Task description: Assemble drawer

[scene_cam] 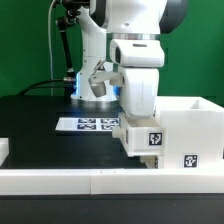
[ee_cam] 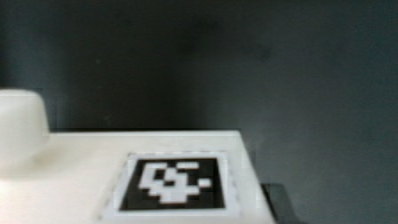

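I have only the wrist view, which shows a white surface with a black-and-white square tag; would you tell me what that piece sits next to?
Observer: In the exterior view, the small white plastic tray under the gripper sits right beside the tall white boxy shell, on the exterior view's left of it. I cannot tell whether they touch.
Operator: Thank you. Does anything else lie on the table nearby?
Observer: Yes, the flat white marker board lies on the black table, to the exterior view's left of the tray.
Operator: And nearer the camera?
Observer: A long low white rail runs across the front.
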Robot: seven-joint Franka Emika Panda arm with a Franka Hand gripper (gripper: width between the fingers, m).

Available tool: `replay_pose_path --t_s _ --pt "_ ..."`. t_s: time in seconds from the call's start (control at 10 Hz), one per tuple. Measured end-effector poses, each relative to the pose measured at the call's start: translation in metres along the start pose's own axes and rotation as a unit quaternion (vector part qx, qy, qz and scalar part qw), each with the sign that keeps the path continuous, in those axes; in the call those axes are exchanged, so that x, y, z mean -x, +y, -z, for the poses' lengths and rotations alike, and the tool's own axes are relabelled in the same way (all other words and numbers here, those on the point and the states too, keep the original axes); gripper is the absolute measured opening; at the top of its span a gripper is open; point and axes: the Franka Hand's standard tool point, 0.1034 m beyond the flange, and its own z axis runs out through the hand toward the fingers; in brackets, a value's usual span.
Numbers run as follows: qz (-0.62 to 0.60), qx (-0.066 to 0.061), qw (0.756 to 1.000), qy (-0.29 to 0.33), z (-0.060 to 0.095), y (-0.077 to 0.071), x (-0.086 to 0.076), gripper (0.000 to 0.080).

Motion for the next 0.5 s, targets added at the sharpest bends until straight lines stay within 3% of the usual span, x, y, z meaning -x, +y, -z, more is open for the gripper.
replay_pose_path --t_s 0.4,0.5 --pt "-0.002 0.000 1.000 -0.001 0.0001 0.0003 0.0021 0.0047" --pt "-0.002 0.001 1.000 -0.002 0.0014 0.0007 0.0032 0.0230"
